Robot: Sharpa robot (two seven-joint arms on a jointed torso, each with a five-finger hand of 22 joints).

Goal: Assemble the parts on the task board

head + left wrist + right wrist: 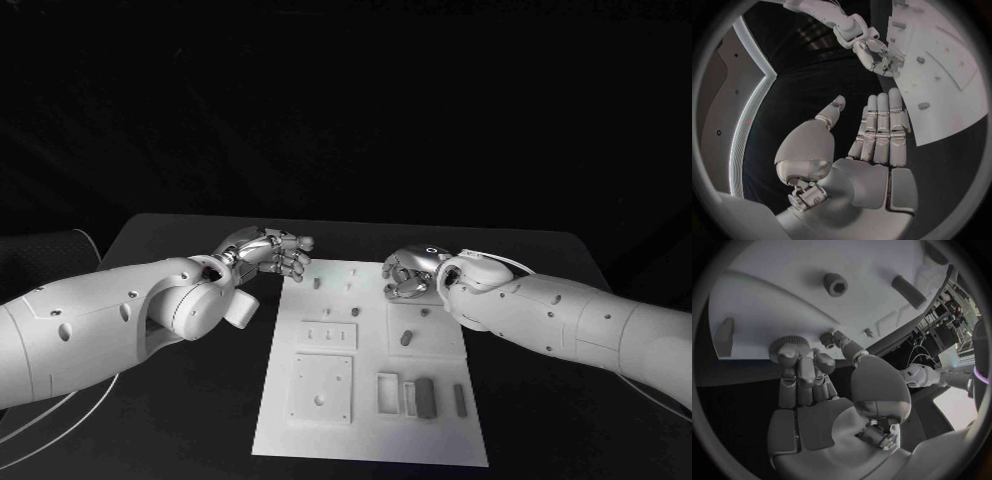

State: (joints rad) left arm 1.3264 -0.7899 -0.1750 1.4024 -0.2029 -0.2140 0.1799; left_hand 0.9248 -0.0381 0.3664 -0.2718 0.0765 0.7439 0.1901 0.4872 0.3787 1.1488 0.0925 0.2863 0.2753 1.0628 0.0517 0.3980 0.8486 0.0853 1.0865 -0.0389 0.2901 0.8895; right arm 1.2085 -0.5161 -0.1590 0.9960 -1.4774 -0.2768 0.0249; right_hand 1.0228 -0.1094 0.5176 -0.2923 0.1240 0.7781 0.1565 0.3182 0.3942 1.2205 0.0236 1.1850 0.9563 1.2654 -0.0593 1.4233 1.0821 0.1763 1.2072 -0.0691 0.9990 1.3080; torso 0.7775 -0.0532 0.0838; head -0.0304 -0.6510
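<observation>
- The left robot hand (873,135) and the right robot hand (811,375) look like polished metal, silver and glossy with bright glints.
- Both arms (116,320) wear smooth white shells with a soft plastic sheen.
- The board (368,400) looks matt, smooth and white.
- The surface (173,400) is matt black.
- The parts (835,284) look dull grey.

- Your left hand (870,137) holds nothing: its fingers (882,125) stand straight and close together, the thumb apart from them.
- Those fingers sit at the edge of the white task board (954,100), over the black table (798,95).
- You can see small grey parts (924,105) on the board.
- Your right hand (879,55) is at the board's far edge, fingers curled in against it; whether they pinch anything, you cannot tell.
</observation>
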